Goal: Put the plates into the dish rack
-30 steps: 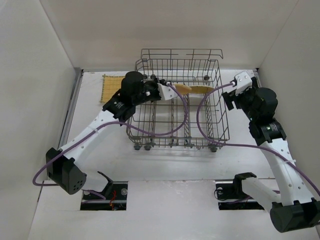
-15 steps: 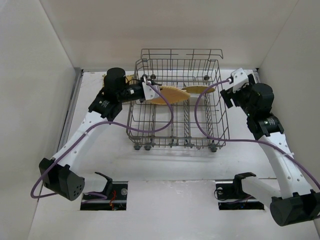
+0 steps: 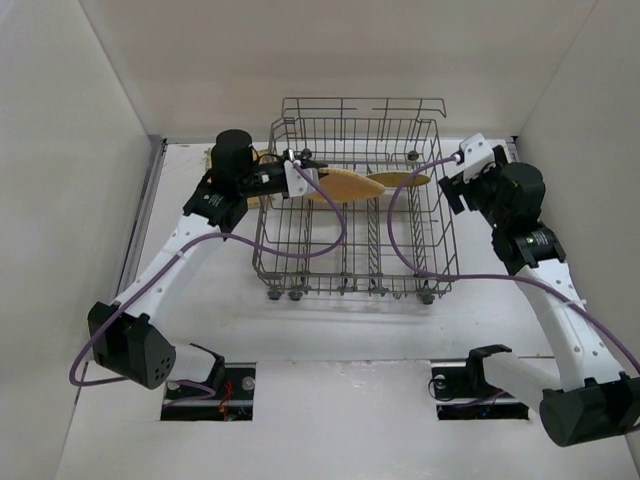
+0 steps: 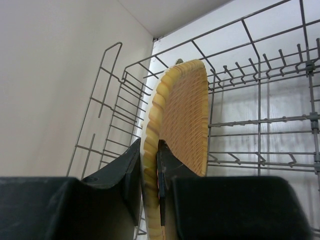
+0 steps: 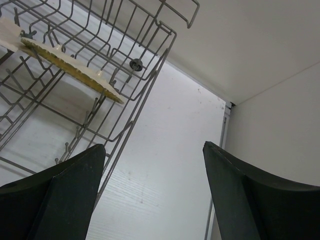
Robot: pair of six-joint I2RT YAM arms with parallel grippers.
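My left gripper [image 3: 305, 181] is shut on the rim of a woven tan plate [image 3: 346, 187] and holds it over the back left of the grey wire dish rack [image 3: 441, 236]. In the left wrist view the plate [image 4: 183, 112] stands on edge between the jaws of the left gripper [image 4: 149, 150], with the rack's tines [image 4: 260, 75] beyond it. A second plate [image 3: 406, 180] rests tilted among the tines at the back right and shows as a thin yellow sliver [image 5: 70, 62]. My right gripper [image 3: 453, 192] hangs open and empty outside the rack's right wall [image 5: 142, 97].
A sliver of a yellow checked mat shows on the table behind my left arm. White walls close in on the left, right and back. Purple cables from both arms loop over the rack. The table [image 5: 165, 165] lies below the right gripper [image 5: 154, 146].
My left arm has drawn back to the left and turned its wrist, so the held plate now shows more of its face. The right arm has barely shifted.
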